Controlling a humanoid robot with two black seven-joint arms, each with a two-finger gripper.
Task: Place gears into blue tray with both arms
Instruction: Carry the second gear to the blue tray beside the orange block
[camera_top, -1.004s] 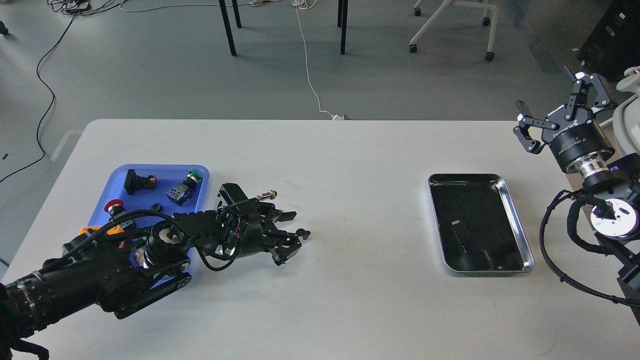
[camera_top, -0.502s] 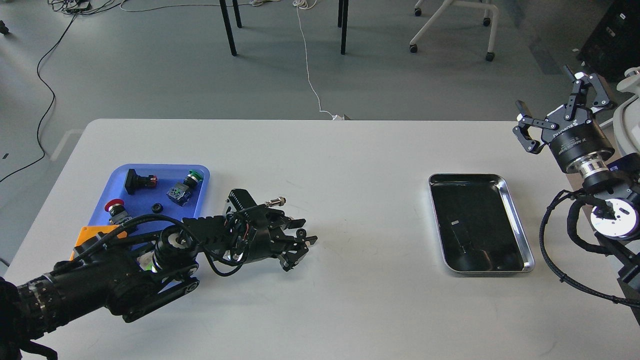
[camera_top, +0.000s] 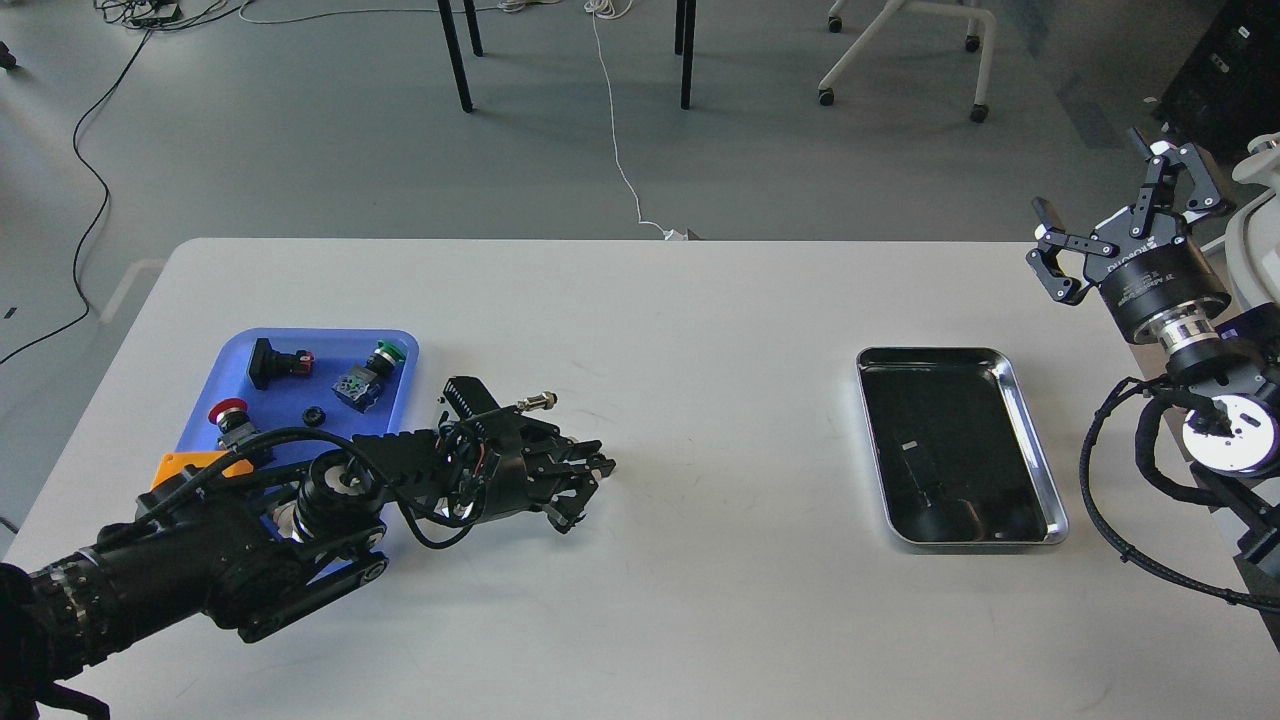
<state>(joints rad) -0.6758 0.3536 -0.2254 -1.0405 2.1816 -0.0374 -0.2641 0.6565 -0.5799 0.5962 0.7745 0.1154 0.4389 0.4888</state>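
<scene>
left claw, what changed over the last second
The left claw slid a little right along the table, then drew back left, and its fingers closed around the small gear that lay between its tips; the gear itself is now hard to make out. The right claw, blue tray and steel tray stayed put.

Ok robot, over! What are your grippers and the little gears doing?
Left gripper closed low on the table, second gear hidden there. Right gripper open, raised off to the side. One gear in blue tray. Nothing blocking.
</scene>
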